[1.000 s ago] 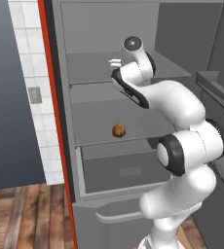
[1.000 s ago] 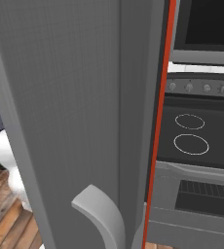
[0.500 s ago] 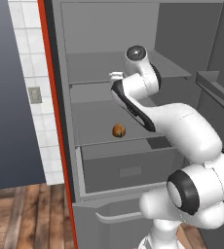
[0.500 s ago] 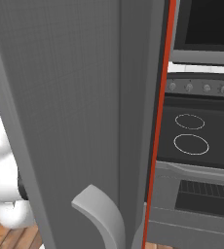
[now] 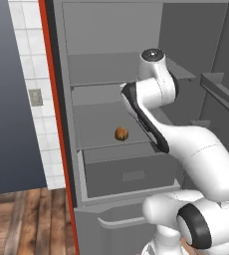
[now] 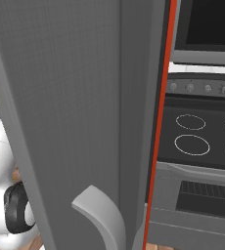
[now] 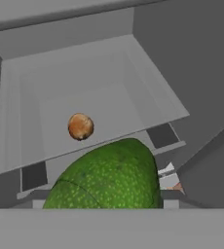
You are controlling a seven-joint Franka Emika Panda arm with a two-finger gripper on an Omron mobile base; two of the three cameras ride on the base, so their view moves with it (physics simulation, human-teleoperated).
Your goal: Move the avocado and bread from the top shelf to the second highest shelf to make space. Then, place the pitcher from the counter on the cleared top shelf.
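The avocado point(image 7: 109, 177) fills the lower middle of the hand view, close against the camera where the gripper's fingertips would rise; the gripper point(image 7: 109, 202) seems closed on it, though its fingers are hidden behind the fruit; the bread point(image 5: 121, 133) lies on the second highest shelf point(image 5: 104, 124), near the middle and a little toward the front edge, with bare shelf all round it and open room to both side walls and the back; the top shelf point(image 5: 96, 74) lies above, the grey drawer point(image 5: 131, 172) below the front edge.
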